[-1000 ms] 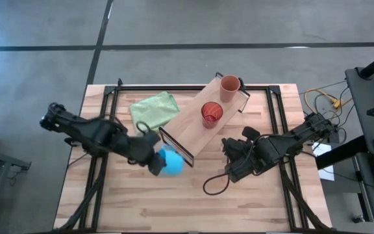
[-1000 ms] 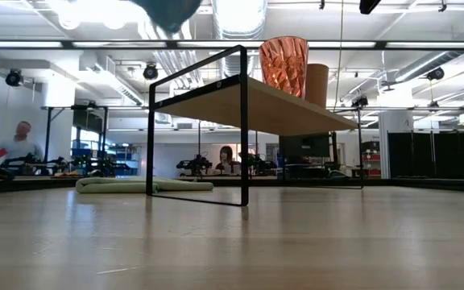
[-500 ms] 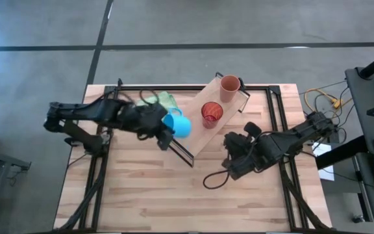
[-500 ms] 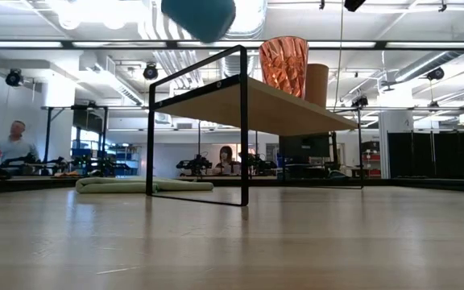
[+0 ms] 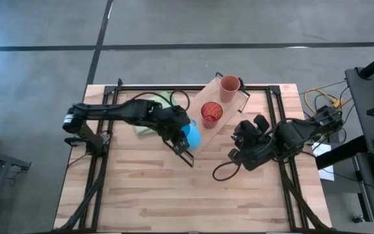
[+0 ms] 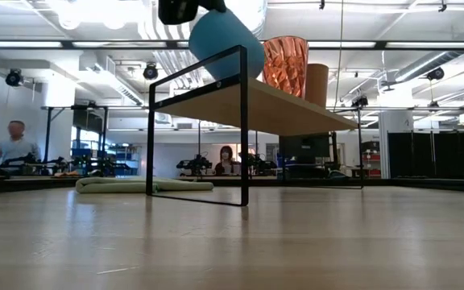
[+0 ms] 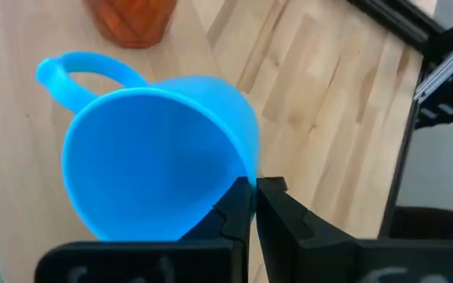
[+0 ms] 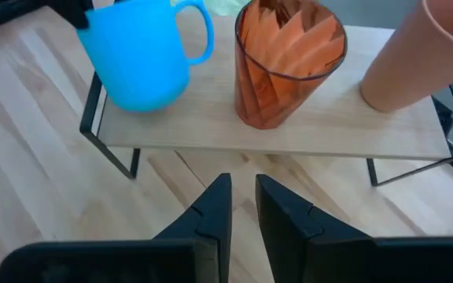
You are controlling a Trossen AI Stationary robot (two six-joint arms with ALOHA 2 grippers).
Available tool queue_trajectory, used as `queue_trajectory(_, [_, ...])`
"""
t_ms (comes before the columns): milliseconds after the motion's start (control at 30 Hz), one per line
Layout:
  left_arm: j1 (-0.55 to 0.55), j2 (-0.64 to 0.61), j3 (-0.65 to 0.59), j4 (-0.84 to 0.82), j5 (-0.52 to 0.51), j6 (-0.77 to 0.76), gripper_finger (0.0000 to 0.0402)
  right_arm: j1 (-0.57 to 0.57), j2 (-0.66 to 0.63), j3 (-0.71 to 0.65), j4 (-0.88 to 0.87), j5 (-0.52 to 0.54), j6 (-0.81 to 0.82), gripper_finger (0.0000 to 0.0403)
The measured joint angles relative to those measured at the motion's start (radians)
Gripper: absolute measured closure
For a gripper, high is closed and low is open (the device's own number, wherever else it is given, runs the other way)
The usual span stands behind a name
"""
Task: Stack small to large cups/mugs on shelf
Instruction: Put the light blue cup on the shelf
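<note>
Left fingers pinch the blue mug's rim, tilted above the shelf end. Just beyond them stand the red tumbler and orange cup. Right fingers, apart, wait nearby. Only setting the mug down remains.

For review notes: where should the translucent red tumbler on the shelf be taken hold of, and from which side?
Probably by the rim, coming from above. The translucent red tumbler stands upright and open-topped on the light-wood shelf, with the bright blue handled mug in the left end effector close on one side and the plain orange-brown cup on the other, crowding side approaches.
</note>
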Motion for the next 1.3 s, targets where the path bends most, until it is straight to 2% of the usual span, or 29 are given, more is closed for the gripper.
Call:
queue_trajectory(267, [0.001, 0.082, 0.068, -0.173, -0.014, 0.029, 0.0401, 0.000, -0.011, 0.000, 0.002, 0.000, -0.026, 0.0349])
queue_trajectory(633, [0.002, 0.098, 0.079, -0.160, -0.036, 0.045, 0.0401, 0.000, -0.010, 0.000, 0.000, 0.000, -0.053, 0.0349])
queue_trajectory(933, [0.002, 0.077, 0.166, -0.162, -0.053, 0.046, 0.0401, 0.000, -0.010, 0.000, 0.000, 0.000, -0.075, 0.0349])
queue_trajectory(1300, [0.002, 0.079, 0.218, -0.311, -0.062, 0.084, 0.0401, 0.000, -0.010, 0.000, -0.001, 0.000, -0.099, 0.0349])
